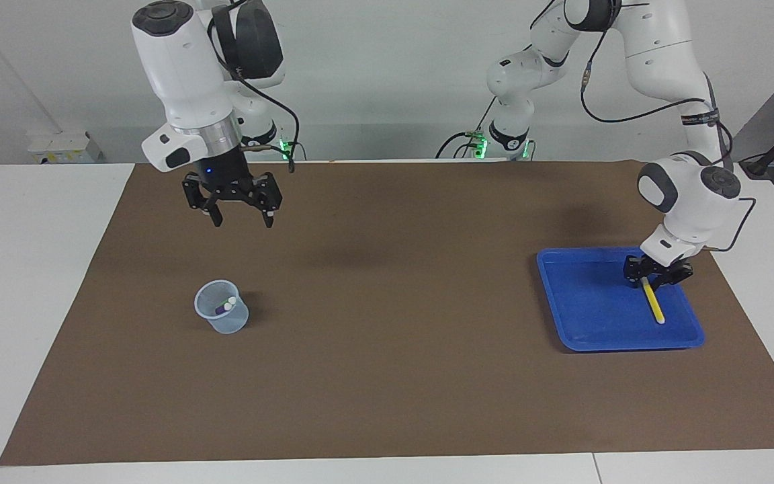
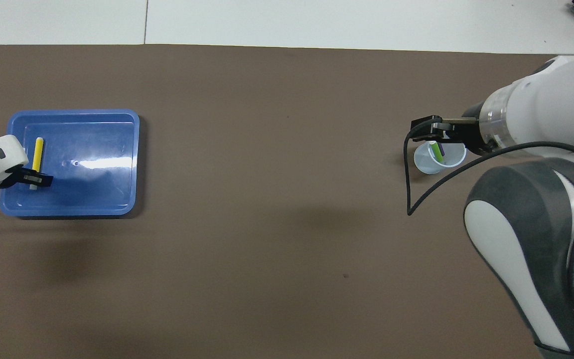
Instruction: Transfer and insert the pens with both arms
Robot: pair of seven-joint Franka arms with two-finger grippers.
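Brown mat (image 1: pixel 400 349): matt, paper-like, smooth. Blue tray (image 2: pixel 117 199), left of overhead frame: glossy plastic with a white glare streak. Cup (image 1: pixel 226 323): translucent pale plastic. Yellow pen (image 1: pixel 654 308): smooth plastic. Worktop (image 1: pixel 24 282): white, matt. Arm shells (image 1: pixel 185 81): glossy white plastic, silver metal wrist ring (image 1: pixel 216 138).

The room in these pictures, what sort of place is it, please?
Most likely a robotics lab or test bench. Two white arms are mounted at a plain table covered by a brown mat, and the only props are a blue tray, a cup and a few pens.
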